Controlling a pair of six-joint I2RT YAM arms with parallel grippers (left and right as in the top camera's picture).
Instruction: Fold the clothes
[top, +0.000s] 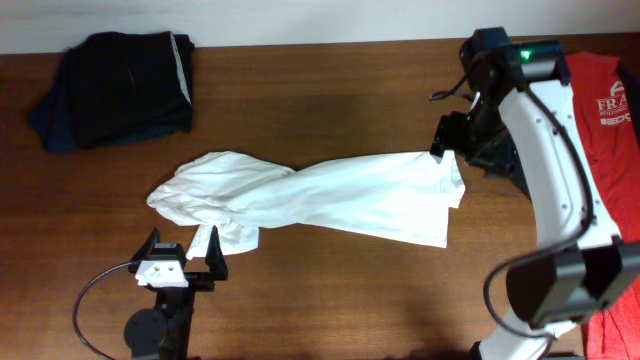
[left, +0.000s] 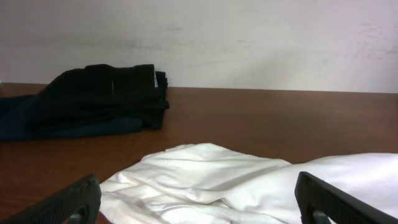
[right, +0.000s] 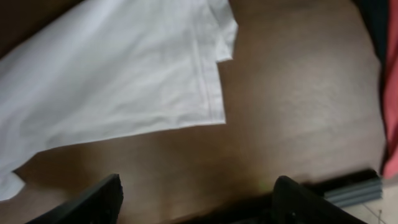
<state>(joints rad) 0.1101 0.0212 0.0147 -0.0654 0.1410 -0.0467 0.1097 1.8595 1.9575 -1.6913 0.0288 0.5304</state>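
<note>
White shirt (top: 330, 195) found spread across table (top: 330, 300), long axis left to right, left end bunched. Left gripper (top: 183, 248) noted wide apart, empty, just beside bunched end. Right gripper (top: 447, 140) noted wide apart, empty, at right hem corner. Each end judged nearest own-side arm.

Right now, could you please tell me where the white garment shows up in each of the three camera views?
Overhead: the white garment lies stretched left to right across the middle of the picture.
Left wrist: the garment fills the bottom of the picture, crumpled.
Right wrist: the garment takes up the upper left, its hemmed corner near the centre.
Shared landmark: the brown wooden table lies under it in all three views.
</note>
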